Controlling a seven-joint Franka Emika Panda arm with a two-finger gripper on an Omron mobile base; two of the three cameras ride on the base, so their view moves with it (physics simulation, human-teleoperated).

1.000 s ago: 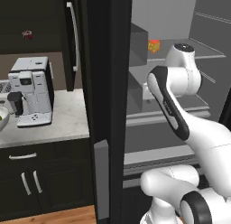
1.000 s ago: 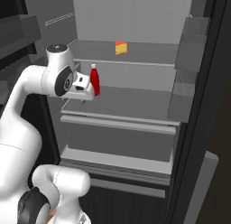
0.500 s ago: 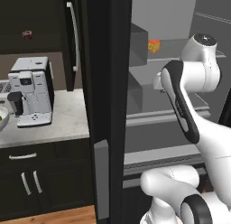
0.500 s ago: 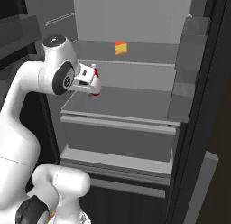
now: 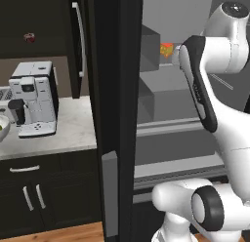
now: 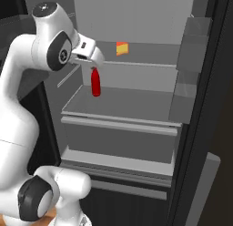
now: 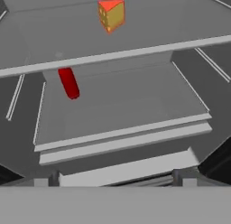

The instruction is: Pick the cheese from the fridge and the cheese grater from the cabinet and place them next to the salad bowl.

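inside the fridge [image 6: 136, 111], the pincer [image 6: 93, 56] has risen toward the cheese [image 6: 122, 48], wide open, empty.

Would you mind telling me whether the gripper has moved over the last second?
Yes. In the right base view the gripper has risen from beside the red bottle to above it, nearing the cheese shelf level.

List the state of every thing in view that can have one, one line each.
Tall black fridge: door open, pale grey shelves exposed.
Small yellow-orange cheese wedge with a red side: resting on the upper shelf, not held.
Red bottle: upright on the shelf below.
Two-finger gripper: open, holding nothing, short of the cheese.
Dark upper cabinet with long silver handle: door shut.
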